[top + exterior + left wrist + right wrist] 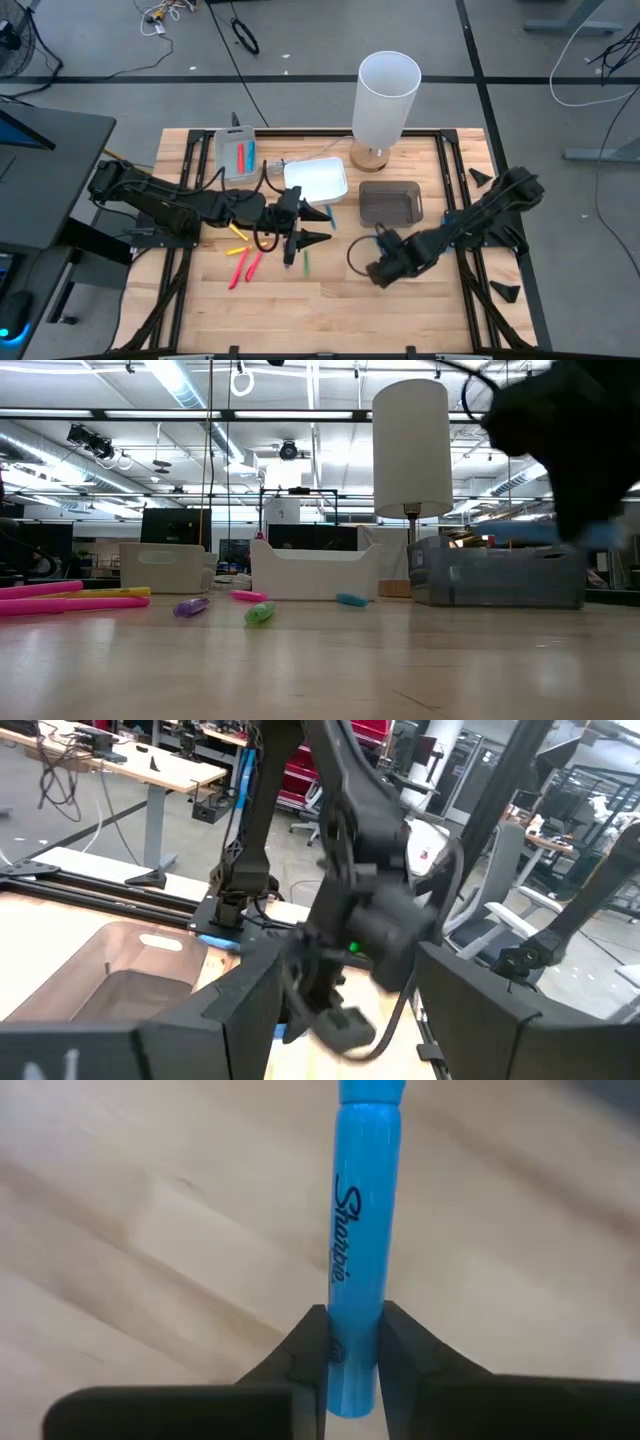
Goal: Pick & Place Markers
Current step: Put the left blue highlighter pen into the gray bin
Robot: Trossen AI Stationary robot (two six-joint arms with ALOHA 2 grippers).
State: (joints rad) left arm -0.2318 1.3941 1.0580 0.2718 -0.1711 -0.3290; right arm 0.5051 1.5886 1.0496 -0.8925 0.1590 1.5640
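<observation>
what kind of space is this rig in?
Likely an open robotics lab or workshop. The low view shows exposed ceiling lights and monitors behind the wooden table; the left wrist view shows standing desks, and cables lie on the grey floor.

table (400, 300): pale smooth wood | blue marker (357, 1250): glossy plastic | right tool (352, 1342): matt black

Even, bright light comes from ceiling strip lamps (190, 395), which glare white in the low view, and the worktop (420, 290) shows only soft shadows under the arms. In the low view the right gripper (560, 450) is a dark, blurred mass up close. The left wrist view is smeared only around the moving right arm, while the blue marker (358, 1230) in the right wrist view is sharp against soft-focus wood.
</observation>
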